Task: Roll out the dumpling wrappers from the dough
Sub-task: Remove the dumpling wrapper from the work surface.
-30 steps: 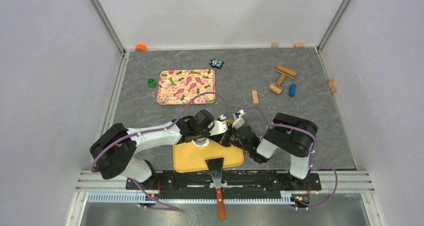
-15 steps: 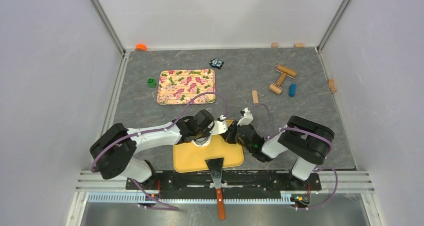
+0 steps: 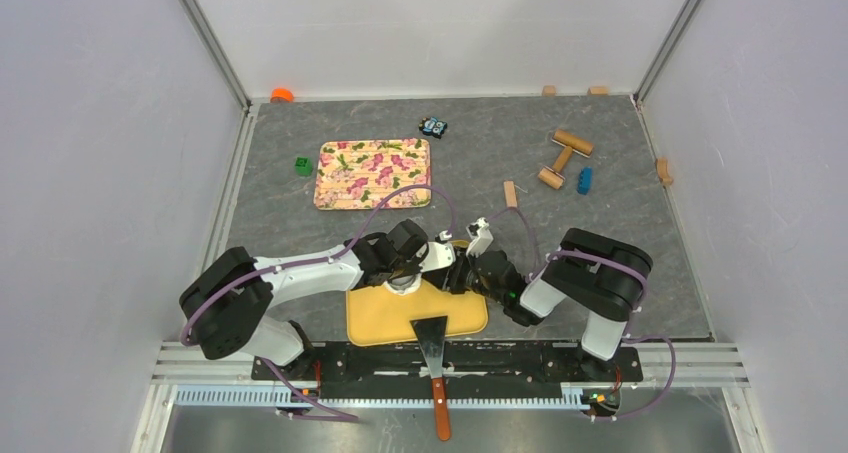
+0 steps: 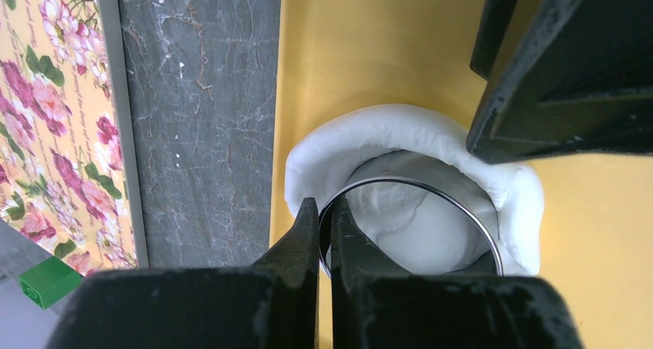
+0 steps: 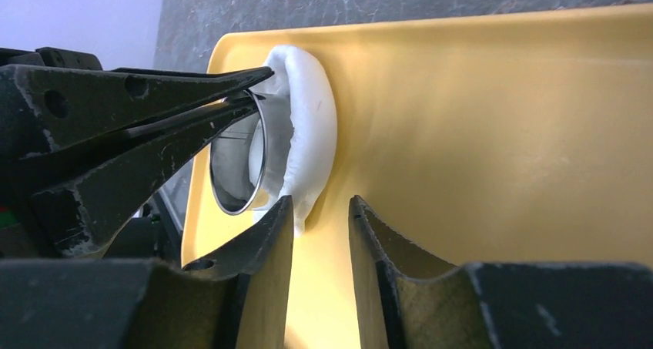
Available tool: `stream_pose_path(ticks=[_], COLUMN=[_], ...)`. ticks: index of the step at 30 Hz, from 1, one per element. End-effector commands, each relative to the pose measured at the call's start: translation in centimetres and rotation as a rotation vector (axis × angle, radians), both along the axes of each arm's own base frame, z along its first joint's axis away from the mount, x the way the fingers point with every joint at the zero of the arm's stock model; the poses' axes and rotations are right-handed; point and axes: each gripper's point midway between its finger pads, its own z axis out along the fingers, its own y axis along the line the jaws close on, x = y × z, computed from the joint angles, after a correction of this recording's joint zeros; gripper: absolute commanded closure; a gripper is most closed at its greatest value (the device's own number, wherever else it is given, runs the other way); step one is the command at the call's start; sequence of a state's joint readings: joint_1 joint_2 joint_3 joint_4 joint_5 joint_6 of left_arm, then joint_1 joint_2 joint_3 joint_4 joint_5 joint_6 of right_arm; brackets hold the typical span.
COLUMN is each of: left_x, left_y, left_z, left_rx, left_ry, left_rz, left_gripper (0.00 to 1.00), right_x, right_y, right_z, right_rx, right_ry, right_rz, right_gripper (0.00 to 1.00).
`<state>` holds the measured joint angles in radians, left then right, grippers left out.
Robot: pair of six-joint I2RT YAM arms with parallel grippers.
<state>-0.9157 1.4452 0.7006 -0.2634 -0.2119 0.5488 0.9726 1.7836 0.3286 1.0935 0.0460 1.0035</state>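
Overhead and wrist views of the two arms meeting over a yellow board [image 3: 375, 318] that lies on the grey bench [image 3: 480, 163] just in front of the arm bases. The dough [image 4: 385, 129] sits at the far edge of this board, toward its left corner and close to the bare bench surface. It is matte white and soft-looking, pressed out into a thick, smooth, rounded collar that bulges up around a round cup [image 5: 258, 149] with a shiny thin rim. Inside the rim a paler, smooth, slightly domed patch of the same dough fills the circle. At one side the collar thins to a small ragged tail that touches the board. The left gripper [image 4: 325, 210] has its fingers [image 4: 304, 233] pressed together on the cup's wall, one finger inside the rim and one outside, pinching it while the cup stands in the dough. The right gripper [image 5: 322, 203] comes in from the opposite side, low over the board. Its fingers stand slightly parted with only yellow board showing between them, and one tip is just beside the dough's ragged tail. Whether that tip touches the dough cannot be told. A metal scraper [image 3: 432, 348] with a wooden handle lies across the board's near edge. A floral board [image 3: 372, 173] and a wooden rolling pin [image 3: 562, 159] lie farther back on the bench, well apart from the dough.
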Motion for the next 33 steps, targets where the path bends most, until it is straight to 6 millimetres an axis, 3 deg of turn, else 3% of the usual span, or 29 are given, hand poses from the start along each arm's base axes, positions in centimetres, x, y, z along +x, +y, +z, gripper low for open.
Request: stream_pose_path(ticks=[1, 8, 11, 14, 20, 28, 30, 33], left_x=[-4.0, -4.1, -4.1, -4.1, -4.1, -4.2, -4.2, -4.2], left_y=[3.2, 3.2, 3.1, 3.2, 3.2, 3.2, 3.2, 3.2], left_z=[-4.1, -4.1, -4.2, -4.2, -4.1, -4.3, -4.3, -4.2], left_rx=[0.128, 0.127, 0.128, 0.131, 0.124, 0.130, 0.133, 0.126], left_ry=[0.171, 0.175, 0.182, 0.180, 0.176, 0.184, 0.183, 0.182], left_rz=[-0.021, -0.024, -0.025, -0.024, -0.024, -0.026, -0.027, -0.029], left_gripper=[0.98, 0.98, 0.98, 0.98, 0.98, 0.98, 0.98, 0.98], right_x=[-1.2, -1.4, -0.6, 0.0, 0.4, 1.6, 1.5, 1.2], right_y=[0.7, -0.4, 0.8, 1.7, 0.7, 1.0, 0.8, 0.5], right_z=[0.1, 0.8, 0.5, -0.4, -2.4, -4.9, -5.4, -6.0], right_rx=[0.050, 0.098, 0.078, 0.061, -0.018, -0.188, -0.202, -0.182], right_ry=[0.037, 0.032, 0.029, 0.049, 0.091, 0.121, 0.129, 0.154], right_rz=[0.058, 0.017, 0.021, 0.020, -0.033, -0.075, -0.086, -0.095], right_gripper=[0.61, 0.58, 0.58, 0.61, 0.70, 0.65, 0.71, 0.92])
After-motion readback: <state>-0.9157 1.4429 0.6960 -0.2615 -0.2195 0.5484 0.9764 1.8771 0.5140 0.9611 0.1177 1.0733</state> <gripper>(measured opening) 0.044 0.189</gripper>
